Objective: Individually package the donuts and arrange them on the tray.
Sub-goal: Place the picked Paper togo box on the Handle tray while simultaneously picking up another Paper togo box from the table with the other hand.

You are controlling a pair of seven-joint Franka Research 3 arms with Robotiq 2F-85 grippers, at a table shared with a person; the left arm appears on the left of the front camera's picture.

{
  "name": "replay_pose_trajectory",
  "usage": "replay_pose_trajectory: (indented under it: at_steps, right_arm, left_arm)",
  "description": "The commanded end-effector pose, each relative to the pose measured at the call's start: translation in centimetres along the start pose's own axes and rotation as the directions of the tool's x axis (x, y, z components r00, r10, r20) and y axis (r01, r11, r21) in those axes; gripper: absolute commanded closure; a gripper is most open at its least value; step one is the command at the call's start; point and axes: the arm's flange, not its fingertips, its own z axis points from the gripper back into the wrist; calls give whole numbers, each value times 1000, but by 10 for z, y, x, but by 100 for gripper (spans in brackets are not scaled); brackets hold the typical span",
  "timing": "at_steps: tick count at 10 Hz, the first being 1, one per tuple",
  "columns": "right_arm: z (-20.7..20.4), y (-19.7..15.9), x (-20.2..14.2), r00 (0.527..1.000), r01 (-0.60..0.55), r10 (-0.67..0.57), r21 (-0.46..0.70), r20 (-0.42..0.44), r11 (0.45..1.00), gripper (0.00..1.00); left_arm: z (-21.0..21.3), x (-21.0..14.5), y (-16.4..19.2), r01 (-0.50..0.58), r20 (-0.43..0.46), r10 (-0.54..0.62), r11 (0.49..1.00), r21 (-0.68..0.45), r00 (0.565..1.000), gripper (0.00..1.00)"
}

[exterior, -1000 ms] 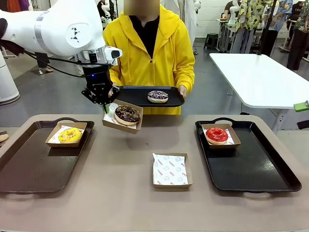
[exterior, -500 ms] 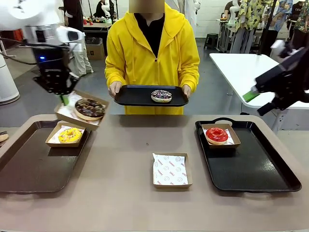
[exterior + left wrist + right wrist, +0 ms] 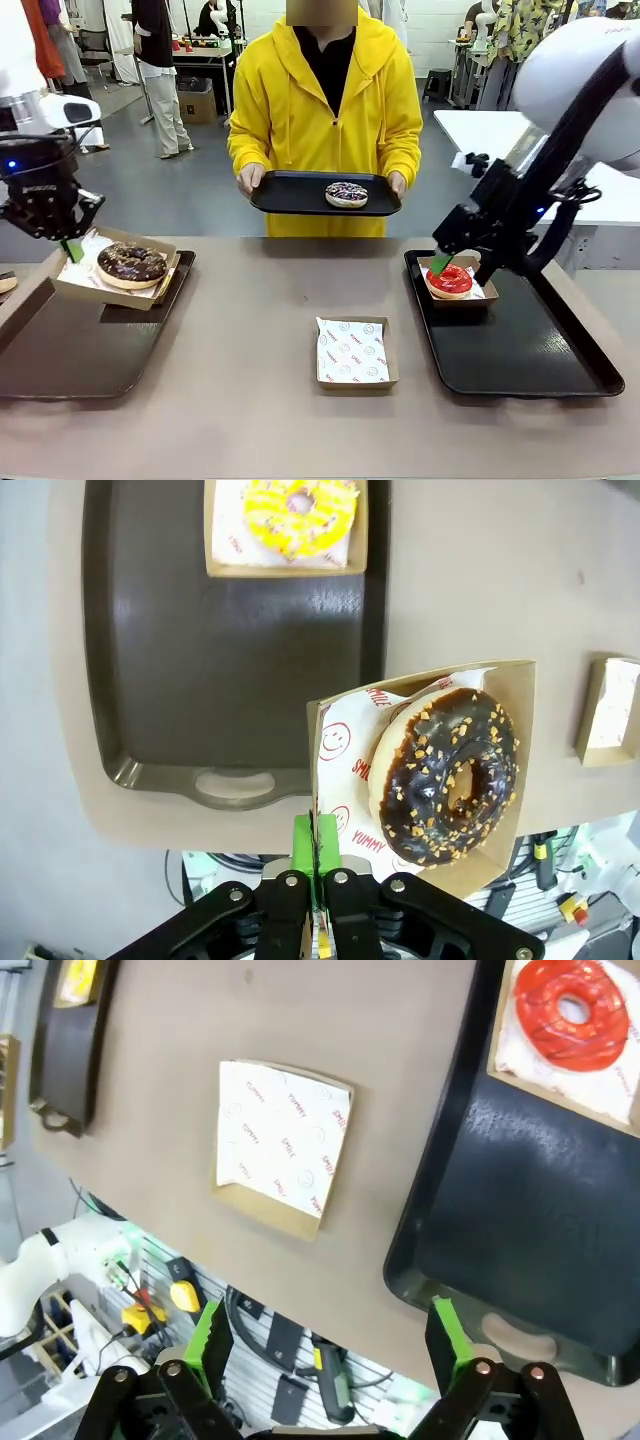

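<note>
Over left tray [image 3: 60, 360], left pincer [image 3: 72, 249] brought box [image 3: 100, 296] with chocolate donut [image 3: 131, 264].

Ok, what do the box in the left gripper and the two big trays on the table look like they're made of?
The box in the left gripper looks like thin cardboard: matte tan walls, folded corners, lined with printed white paper. The left tray and right tray are probably hard plastic: dark, smooth, softly glossy, with moulded handles.
</note>
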Motion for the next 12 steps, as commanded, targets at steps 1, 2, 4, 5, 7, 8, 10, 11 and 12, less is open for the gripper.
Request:
replay_pose_trajectory:
  at_steps: [1, 2, 4, 5, 7, 8, 10, 11, 12]
  right_arm:
    - [-4, 6, 1, 1000, 17, -17, -9, 5, 1000, 0]
    - [0, 0, 0, 1000, 0, 0, 0, 0, 1000, 0]
    - [0, 0, 0, 1000, 0, 0, 0, 0, 1000, 0]
    - [0, 0, 0, 1000, 0, 0, 0, 0, 1000, 0]
    - [0, 0, 0, 1000, 0, 0, 0, 0, 1000, 0]
    - [0, 0, 0, 1000, 0, 0, 0, 0, 1000, 0]
    - [-10, 5, 4, 1000, 8, -8, -23, 3, 1000, 0]
    - [-22, 17, 9, 1000, -13, 11, -64, -20, 998, 0]
    - [-37, 34, 15, 999, -32, 29, -110, -35, 993, 0]
  left_arm:
    - [-6, -5, 16, 6, 13, -6, 1000, -14, 1000, 99]
    - [-7, -4, 18, 7, 16, -7, 1000, -13, 1000, 99]
    - [-4, -3, 7, -10, -7, 10, 1000, -1, 1000, 99]
    - [-4, -3, 7, -10, -7, 10, 1000, -1, 1000, 99]
    - [-4, -3, 7, -10, -7, 10, 1000, -1, 1000, 99]
    - [-4, -3, 7, -10, -7, 10, 1000, -1, 1000, 99]
    - [-6, -4, 9, -6, -10, 6, 1000, 4, 1000, 99]
    - [-12, -1, 19, 22, -6, -22, 1000, 15, 1000, 99]
    - [-14, 2, 32, 12, 0, -12, 1000, 23, 1000, 99]
